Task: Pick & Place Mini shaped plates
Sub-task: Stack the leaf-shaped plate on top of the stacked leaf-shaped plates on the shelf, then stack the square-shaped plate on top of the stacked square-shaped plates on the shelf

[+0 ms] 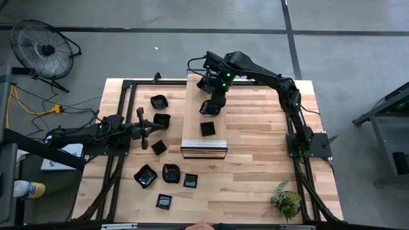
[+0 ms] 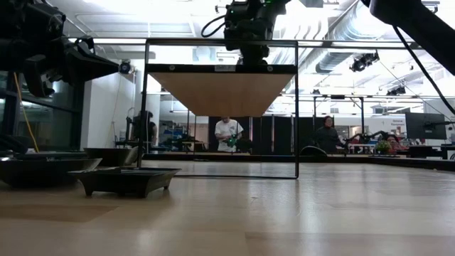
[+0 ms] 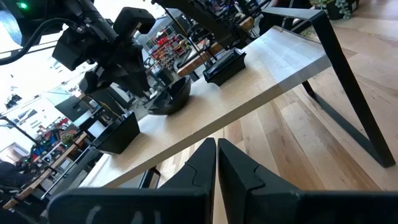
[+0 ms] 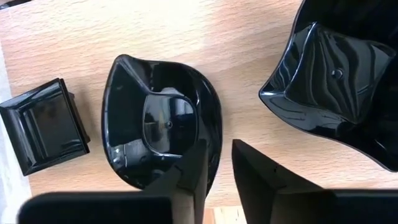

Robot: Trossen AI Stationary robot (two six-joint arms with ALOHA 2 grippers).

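I count three mini shaped plates on the raised shelf (image 1: 203,121) at frame centre: one square at (image 1: 208,128), one under the right gripper (image 1: 211,107), a third (image 1: 206,83) behind it. Seven more (image 1: 146,176) lie on the table (image 1: 255,166) at centre-left and lower left, so I judge the job under halfway.

The right gripper's fingers (image 4: 189,168) stand slightly parted astride the rim of a rounded glossy dish (image 4: 158,121), grip apparently loosening. The left gripper (image 1: 142,128), at centre-left, is closed and empty.
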